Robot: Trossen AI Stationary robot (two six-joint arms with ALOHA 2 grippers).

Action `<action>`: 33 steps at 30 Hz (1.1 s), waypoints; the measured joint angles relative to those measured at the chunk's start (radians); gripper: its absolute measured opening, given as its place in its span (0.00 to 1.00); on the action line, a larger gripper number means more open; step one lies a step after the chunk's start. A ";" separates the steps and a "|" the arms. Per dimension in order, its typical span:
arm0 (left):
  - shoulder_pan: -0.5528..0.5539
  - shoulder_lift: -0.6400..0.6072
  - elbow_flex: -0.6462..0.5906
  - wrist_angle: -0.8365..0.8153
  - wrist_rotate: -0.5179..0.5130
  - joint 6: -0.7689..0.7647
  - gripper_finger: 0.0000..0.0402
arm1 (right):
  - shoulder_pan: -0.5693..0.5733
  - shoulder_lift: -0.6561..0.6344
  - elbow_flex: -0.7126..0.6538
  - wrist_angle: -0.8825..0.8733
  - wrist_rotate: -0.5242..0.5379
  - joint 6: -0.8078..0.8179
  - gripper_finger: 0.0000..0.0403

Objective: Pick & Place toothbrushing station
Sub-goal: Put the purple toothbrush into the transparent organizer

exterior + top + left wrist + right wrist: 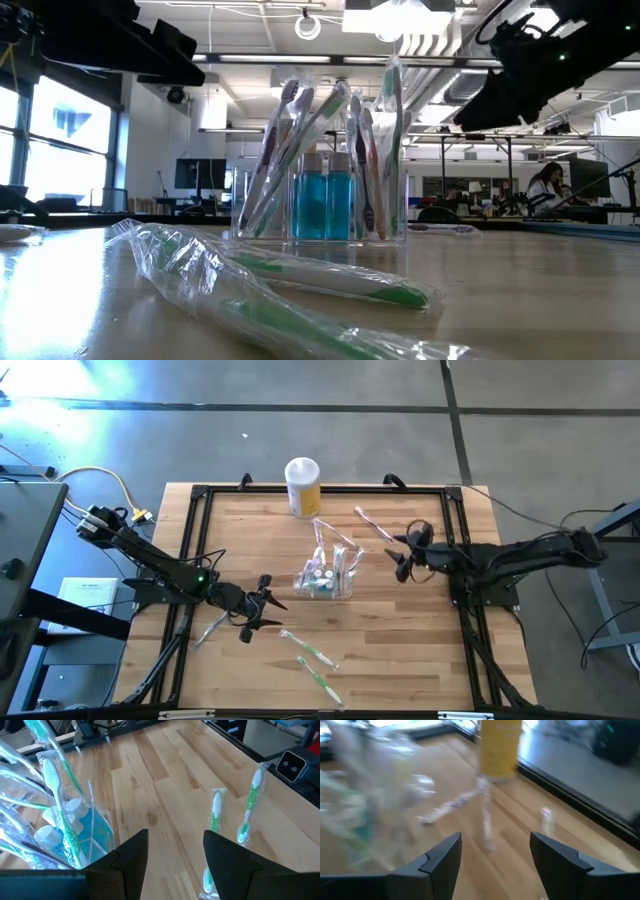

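- High view: toothbrushing station (326, 575) stands mid-worktop (400, 650), filled with wrapped brushes.
- Left hand (262, 607), at its 8 o'clock, spread, empty.
- Right hand (403, 555), at its 2 o'clock, spread, empty.

- Overhead: even, bright light on my counter (400, 660); a strong bluish-white glare patch on the floor (60, 410) at the far left corner. Shadows under my arms are soft and faint.
- Low view: backlit by ceiling lamps (400, 20) and a bright window (60, 130) at the left; my arms read as dark silhouettes. The wrapped green toothbrushes (330, 285) nearest the lens are soft; their plastic catches highlights.
- Left wrist: sharp, evenly lit wood grain.
- Right wrist: heavily blurred throughout; the yellow canister (499, 747) and everything around it smear.
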State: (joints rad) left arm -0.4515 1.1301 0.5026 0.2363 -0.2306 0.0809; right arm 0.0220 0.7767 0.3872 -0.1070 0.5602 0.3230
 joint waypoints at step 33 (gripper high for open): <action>0.000 0.117 0.000 0.093 0.001 0.032 0.46 | -0.620 0.718 0.059 0.281 -0.412 -0.065 0.56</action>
State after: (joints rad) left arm -0.4511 1.2473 0.5026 0.3289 -0.2295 0.1128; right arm -0.5983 1.4942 0.4465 0.1742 0.1479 0.2577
